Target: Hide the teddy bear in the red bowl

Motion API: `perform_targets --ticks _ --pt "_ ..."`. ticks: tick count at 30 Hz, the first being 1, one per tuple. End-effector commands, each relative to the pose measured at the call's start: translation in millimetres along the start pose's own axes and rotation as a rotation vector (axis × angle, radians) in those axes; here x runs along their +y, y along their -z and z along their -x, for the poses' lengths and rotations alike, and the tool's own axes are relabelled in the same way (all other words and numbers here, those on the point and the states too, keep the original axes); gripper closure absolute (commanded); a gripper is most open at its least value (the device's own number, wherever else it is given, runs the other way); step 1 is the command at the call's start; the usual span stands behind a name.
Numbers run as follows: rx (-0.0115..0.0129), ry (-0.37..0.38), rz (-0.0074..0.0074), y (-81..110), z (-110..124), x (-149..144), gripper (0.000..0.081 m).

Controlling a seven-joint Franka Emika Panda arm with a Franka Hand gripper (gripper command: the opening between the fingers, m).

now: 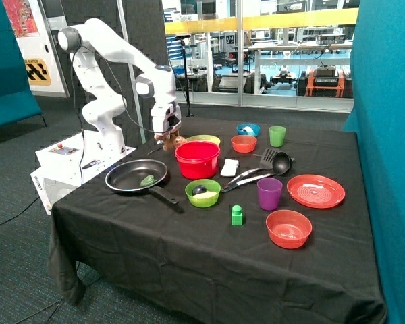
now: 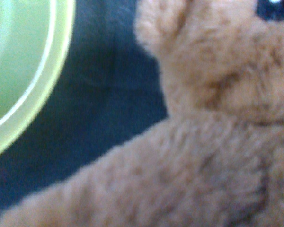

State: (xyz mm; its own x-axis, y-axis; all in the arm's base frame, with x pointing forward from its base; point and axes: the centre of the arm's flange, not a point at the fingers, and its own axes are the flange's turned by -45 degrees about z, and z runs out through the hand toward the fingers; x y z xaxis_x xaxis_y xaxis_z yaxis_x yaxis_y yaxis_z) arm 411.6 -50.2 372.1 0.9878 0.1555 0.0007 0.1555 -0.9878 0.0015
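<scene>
Black-clothed table: gripper sits down on the teddy bear near the far edge, beside the red bowl; finger state cannot be determined.

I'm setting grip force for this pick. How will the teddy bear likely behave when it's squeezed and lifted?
The teddy bear looks like fuzzy plush, so it probably compresses and flops rather than staying stiff. It is small beside the red bowl, so likely light. The gripper is right at it; the fur should resist slipping.
</scene>
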Motion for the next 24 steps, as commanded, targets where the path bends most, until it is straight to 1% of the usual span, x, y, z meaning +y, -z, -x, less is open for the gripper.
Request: perform_targets --ticks 1,8,13,24 --pt "-0.0007 0.036 -0.0015 34.8 -12 -8 0.0808" --pt "-0.0007 0.069 -0.0016 53.2 -25 -14 0.0808" --pt "-0.0007 0.079 -0.0016 64.2 -37 -15 0.0808" --pt "-0.0007 0.040 -0.0016 80.9 -72 0 0.0808"
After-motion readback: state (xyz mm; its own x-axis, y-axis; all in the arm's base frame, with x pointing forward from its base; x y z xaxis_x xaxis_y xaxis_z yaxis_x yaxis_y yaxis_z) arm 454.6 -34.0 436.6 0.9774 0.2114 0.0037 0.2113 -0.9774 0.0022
